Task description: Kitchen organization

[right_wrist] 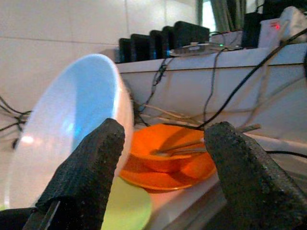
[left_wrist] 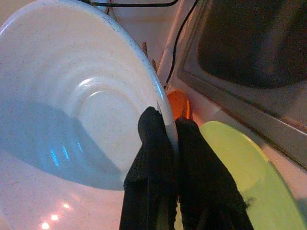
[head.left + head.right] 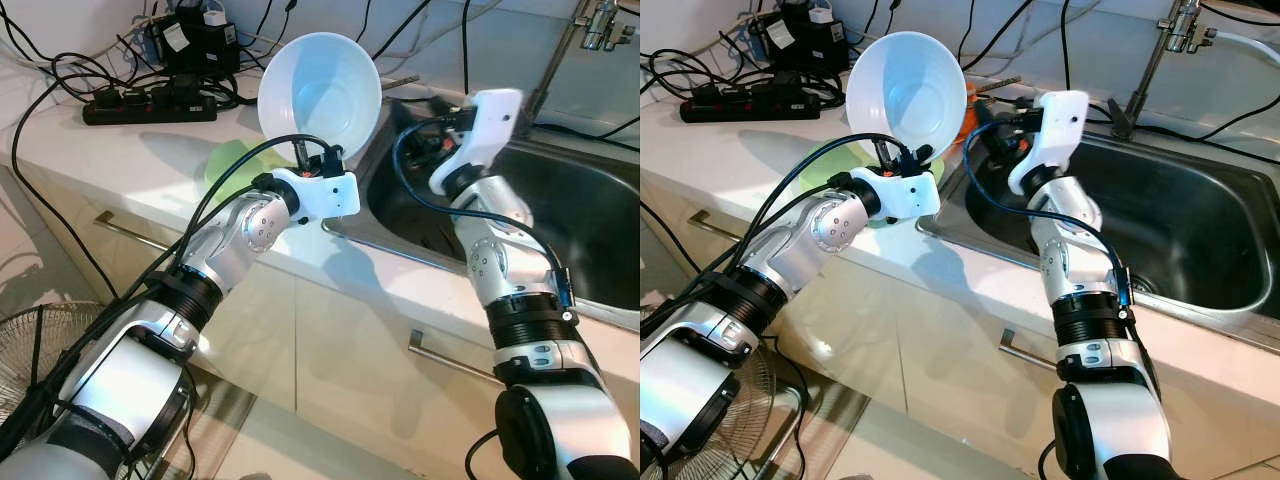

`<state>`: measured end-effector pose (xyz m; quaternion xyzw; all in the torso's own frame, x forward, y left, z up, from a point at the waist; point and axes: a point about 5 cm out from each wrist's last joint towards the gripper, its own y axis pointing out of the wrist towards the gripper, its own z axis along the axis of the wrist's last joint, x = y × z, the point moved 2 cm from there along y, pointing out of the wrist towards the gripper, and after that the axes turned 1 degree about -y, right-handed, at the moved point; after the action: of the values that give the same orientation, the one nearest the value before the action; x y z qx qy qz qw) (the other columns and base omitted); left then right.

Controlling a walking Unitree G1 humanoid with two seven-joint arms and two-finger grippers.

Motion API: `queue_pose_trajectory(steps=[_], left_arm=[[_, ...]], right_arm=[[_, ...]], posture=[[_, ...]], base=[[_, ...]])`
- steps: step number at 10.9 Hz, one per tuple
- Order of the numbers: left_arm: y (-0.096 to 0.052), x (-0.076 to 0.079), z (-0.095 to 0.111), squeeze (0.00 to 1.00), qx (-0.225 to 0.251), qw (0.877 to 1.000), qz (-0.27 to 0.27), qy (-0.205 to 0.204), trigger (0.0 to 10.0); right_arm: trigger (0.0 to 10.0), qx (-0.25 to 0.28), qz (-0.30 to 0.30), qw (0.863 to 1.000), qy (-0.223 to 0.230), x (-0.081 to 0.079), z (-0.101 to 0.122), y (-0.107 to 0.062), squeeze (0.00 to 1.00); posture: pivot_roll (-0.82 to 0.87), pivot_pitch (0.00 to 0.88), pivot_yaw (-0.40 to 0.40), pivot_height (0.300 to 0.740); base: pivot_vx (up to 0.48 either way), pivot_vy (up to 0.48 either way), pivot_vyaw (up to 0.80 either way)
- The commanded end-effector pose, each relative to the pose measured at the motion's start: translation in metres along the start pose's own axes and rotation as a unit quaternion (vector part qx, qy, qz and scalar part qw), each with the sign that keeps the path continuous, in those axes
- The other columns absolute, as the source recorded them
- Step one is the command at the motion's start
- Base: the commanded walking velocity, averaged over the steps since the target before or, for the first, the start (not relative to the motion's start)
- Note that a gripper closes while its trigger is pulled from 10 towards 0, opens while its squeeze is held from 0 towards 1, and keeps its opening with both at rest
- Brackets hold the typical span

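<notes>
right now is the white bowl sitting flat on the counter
No, the left gripper pinches the white bowl by its rim and holds it tilted on edge above the green plate.

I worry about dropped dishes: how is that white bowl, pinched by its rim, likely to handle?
The white bowl looks rigid, keeping its shape tilted on edge. Its glossy surface may slip between the left gripper fingers, which clamp only the rim. Probably light, possibly breakable.

Head stereo pair: looks forward and down over counter [image 3: 150, 150] and sink [image 3: 1200, 230]; both eyes share arms and white bowl [image 3: 320, 85], bowl at 12 o'clock. Left wrist camera: very close, along its fingers [image 2: 153, 163] pinching the bowl rim. Right wrist camera: low, near, facing bowl and orange dish [image 1: 168, 160].
</notes>
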<state>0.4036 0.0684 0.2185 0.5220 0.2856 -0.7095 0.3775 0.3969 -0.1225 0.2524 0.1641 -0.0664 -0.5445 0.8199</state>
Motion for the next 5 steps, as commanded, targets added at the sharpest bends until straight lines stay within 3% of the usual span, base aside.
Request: queue_pose_trajectory(steps=[1,5], left_arm=[[0.0006,-0.0026,0.0044,0.0,0.009,1.0,0.001,0.01,10.0],[0.0013,0.0021,0.009,0.0,0.018,1.0,-0.012,0.023,10.0]], right_arm=[[10.0,-0.001,0.013,1.0,0.008,-0.003,0.0014,-0.0025,0.0],[10.0,-0.011,0.029,0.999,0.014,-0.0114,0.0006,-0.0033,0.0]], posture=[[0.18,0.0,-0.004,0.74],[0.19,0.0,-0.009,0.74]], base=[[0.0,0.0,0.0],[0.0,0.0,0.0]])
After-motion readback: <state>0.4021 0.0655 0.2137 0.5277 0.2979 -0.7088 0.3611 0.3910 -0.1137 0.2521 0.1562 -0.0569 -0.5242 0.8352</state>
